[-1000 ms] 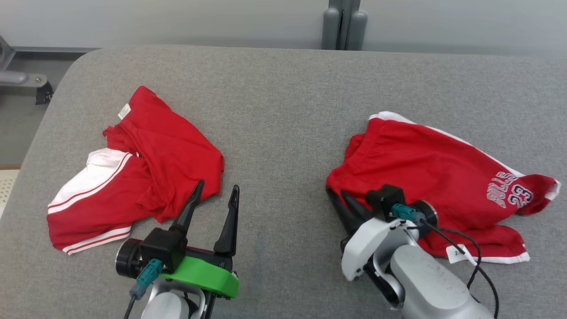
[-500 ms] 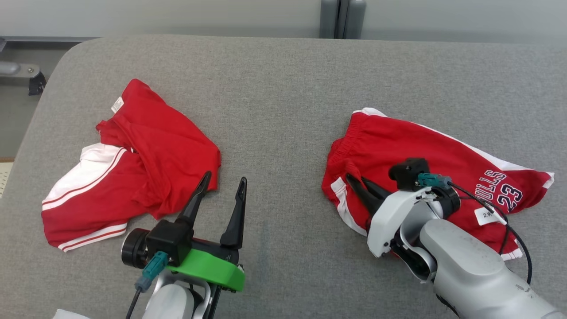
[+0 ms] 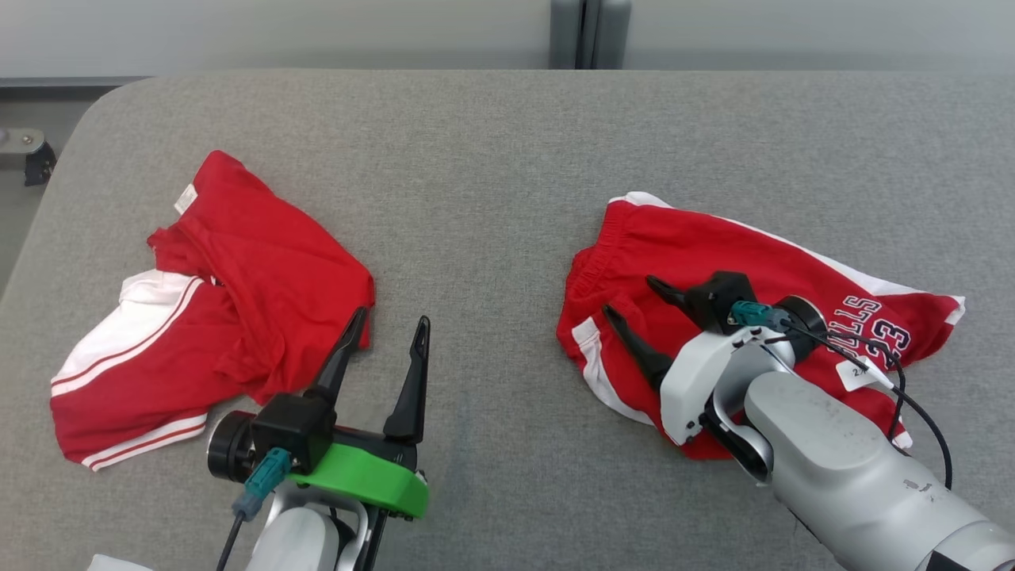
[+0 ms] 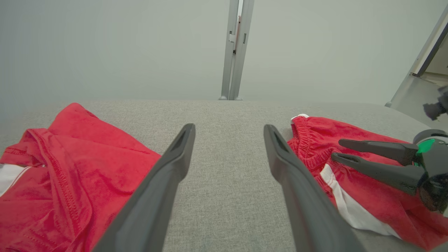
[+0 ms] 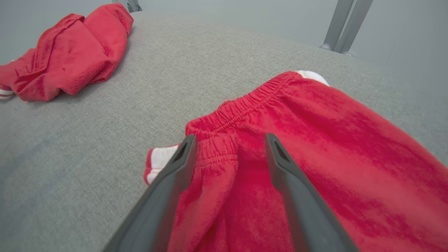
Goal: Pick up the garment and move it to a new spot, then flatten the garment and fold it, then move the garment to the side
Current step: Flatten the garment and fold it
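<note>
Head view looks down on a grey padded surface (image 3: 492, 159) with two red garments lying well apart. The one on the robot's right is a pair of red shorts (image 3: 714, 246) with white side trim and a "BULLS 23" print (image 3: 872, 325) that reads upright, at a tilt, from here. It is spread loosely, with its elastic waistband toward the middle of the surface and a fold of white-edged cloth turned up at the near corner.

The right hand (image 3: 629, 294) is over that waistband end, its two dark fingers parted wide with nothing between them. In the right wrist view the fingers straddle a ridge of gathered red cloth just behind the elastic. Whether their tips press on the fabric I cannot tell. A small white tag (image 3: 856, 373) on the arm's cable hangs over the shorts beside the wrist.

The other garment (image 3: 262, 270), red with white striped panels, is crumpled on the robot's left. The left hand (image 3: 392, 316) is also fully spread and empty. It hangs over bare surface just beside that garment's inner edge, fingers pointing away from the robot.
</note>
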### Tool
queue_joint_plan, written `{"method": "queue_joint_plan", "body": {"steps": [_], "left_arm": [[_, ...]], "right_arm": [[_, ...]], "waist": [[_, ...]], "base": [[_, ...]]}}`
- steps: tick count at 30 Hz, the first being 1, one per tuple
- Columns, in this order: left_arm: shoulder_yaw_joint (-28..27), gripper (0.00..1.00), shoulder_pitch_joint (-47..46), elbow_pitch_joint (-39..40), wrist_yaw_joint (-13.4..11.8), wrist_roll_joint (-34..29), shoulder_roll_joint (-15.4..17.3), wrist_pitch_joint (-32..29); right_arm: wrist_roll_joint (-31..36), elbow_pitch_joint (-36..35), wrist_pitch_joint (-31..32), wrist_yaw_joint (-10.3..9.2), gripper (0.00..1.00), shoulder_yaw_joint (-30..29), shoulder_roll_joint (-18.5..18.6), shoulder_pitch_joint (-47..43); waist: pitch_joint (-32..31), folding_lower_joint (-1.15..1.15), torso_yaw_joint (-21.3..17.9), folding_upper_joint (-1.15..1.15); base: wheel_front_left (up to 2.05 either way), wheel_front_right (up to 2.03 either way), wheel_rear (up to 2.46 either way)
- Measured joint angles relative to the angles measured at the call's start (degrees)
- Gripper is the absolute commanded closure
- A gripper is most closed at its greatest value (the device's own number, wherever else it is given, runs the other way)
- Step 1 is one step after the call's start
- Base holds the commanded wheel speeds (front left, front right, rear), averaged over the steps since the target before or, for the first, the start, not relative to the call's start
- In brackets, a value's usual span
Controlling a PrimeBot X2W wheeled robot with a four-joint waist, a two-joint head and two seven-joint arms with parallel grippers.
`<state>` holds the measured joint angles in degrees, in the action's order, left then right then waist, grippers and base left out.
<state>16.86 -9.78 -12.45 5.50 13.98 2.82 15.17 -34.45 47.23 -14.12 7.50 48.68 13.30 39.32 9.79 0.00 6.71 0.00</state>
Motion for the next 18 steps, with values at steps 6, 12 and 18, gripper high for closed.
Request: {"method": "queue_joint_plan", "body": {"steps": [6,12,18], "left_arm": [[-1.9,0.00,0.3,-0.1,0.0,0.0,0.0,0.0],[-3.5,0.00,1.6,0.8,0.1,0.4,0.0,0.0],[-4.2,0.00,2.9,1.2,0.2,0.8,0.0,0.0]], "right_arm": [[2.7,-3.5,-0.9,-0.01,0.00,-6.0,0.5,-2.1],[7.8,-15.7,-0.9,0.00,0.00,-20.1,1.3,-11.8],[14.8,-27.4,-0.9,-0.01,0.00,-35.8,-2.6,-27.2]], "waist": [[-1.5,0.00,-2.9,0.00],[-3.2,0.00,-6.2,0.00],[-5.1,0.00,-9.1,0.00]], "base": [[0.00,0.00,0.00],[0.00,0.00,0.00],[0.00,0.00,0.00]]}}
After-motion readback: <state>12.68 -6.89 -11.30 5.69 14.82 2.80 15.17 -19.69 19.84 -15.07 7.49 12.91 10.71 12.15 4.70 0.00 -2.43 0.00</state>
